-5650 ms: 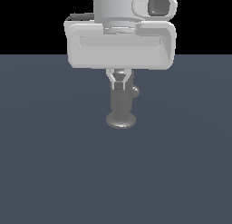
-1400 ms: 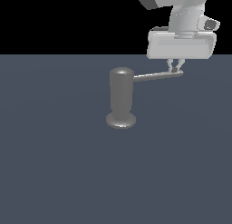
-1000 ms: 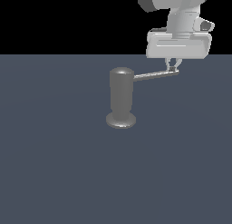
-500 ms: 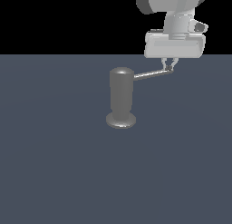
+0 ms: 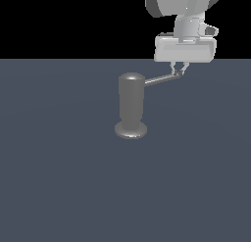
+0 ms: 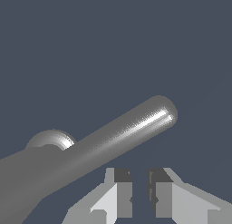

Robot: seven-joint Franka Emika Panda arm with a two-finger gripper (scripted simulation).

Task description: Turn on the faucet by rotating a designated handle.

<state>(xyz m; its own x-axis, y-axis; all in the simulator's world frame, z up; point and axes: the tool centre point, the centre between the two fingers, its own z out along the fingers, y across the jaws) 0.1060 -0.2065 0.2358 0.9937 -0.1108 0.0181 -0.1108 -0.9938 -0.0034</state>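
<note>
The faucet (image 5: 131, 103) is a grey upright cylinder with a domed top on a round disc base, in the middle of the exterior view. Its handle (image 5: 163, 79), a slim grey rod, sticks out from near the top toward the exterior view's right. My gripper (image 5: 178, 69) hangs just above the rod's rounded tip, its fingers close together and touching the tip with nothing between them. In the wrist view the handle (image 6: 122, 132) runs across close up, beside my gripper (image 6: 139, 193). A rounded part of the faucet (image 6: 50, 139) shows behind it.
The faucet stands on a flat dark blue-grey surface (image 5: 59, 177) that fills the lower part of the exterior view. The background above it is black. No other objects show.
My gripper has moved toward the exterior view's left and slightly up, staying at the handle's tip. The handle has swung the same way with it. The faucet body has not moved.
</note>
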